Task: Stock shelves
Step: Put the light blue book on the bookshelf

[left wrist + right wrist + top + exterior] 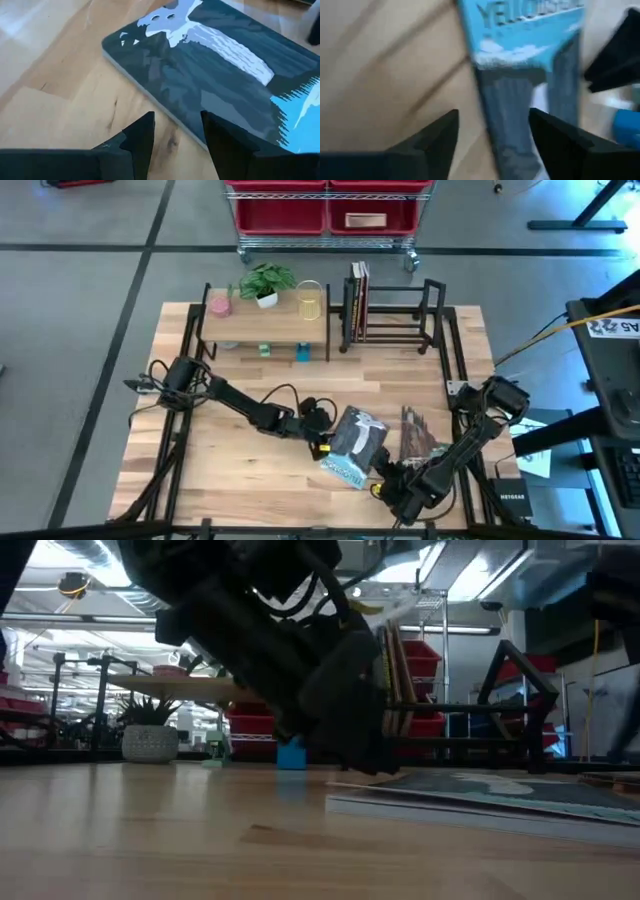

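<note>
Blue-grey book (354, 445) flat on table (230, 470) — cover partly reads "YELLOWS".

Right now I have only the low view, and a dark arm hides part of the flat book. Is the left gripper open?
Observer: Yes. The left wrist view shows the left gripper open, with the edge of the book just ahead of it.
Operator: And the other arm?
Observer: From above, the right gripper is at the book's front right corner. It is open too.
Operator: Is there room in the rack?
Observer: From above, the rack holds upright books only at its left end. The rest is free.
</note>
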Robot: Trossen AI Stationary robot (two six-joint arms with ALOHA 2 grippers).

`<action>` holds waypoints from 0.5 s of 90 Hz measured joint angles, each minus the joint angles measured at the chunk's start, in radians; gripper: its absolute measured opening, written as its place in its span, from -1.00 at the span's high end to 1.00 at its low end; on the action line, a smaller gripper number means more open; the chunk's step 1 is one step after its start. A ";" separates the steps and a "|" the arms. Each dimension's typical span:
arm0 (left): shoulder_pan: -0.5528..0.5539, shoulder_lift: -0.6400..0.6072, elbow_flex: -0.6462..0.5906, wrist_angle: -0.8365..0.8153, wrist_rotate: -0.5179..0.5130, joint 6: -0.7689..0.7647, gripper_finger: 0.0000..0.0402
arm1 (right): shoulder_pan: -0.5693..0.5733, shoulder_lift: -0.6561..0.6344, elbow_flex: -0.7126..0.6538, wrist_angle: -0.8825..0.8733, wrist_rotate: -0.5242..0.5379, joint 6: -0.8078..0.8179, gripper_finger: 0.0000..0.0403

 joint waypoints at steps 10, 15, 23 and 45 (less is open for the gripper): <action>0.001 0.000 0.000 0.010 0.005 0.005 0.24 | 0.003 0.005 -0.038 0.016 0.103 -0.017 -0.30; 0.002 0.000 0.000 0.005 0.005 0.004 0.24 | 0.001 0.004 -0.061 0.053 0.112 -0.042 -0.31; 0.004 0.000 0.000 0.008 0.005 0.007 0.24 | 0.002 0.000 -0.105 0.122 0.125 -0.115 -0.29; 0.019 0.034 0.000 0.043 0.032 -0.002 0.24 | -0.017 0.000 -0.147 0.265 0.140 -0.311 -0.22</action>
